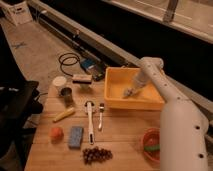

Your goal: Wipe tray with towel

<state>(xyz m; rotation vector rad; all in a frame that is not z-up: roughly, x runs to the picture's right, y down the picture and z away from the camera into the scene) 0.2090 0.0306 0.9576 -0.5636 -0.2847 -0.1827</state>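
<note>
The yellow tray (114, 102) stands at the back right of the wooden table. My gripper (128, 93) reaches down into it from the white arm (150, 75) and rests on the tray floor, left of the middle. It is shut on a small pale towel (125, 94), which presses against the floor. Most of the cloth is hidden under the fingers.
A red-orange bowl (151, 144) sits at the front right beside the arm's body. On the table lie a blue sponge (76, 136), grapes (96, 154), an orange fruit (56, 132), a banana (64, 115), a white utensil (89, 122) and a fork (100, 116). Cups (63, 89) stand at the left.
</note>
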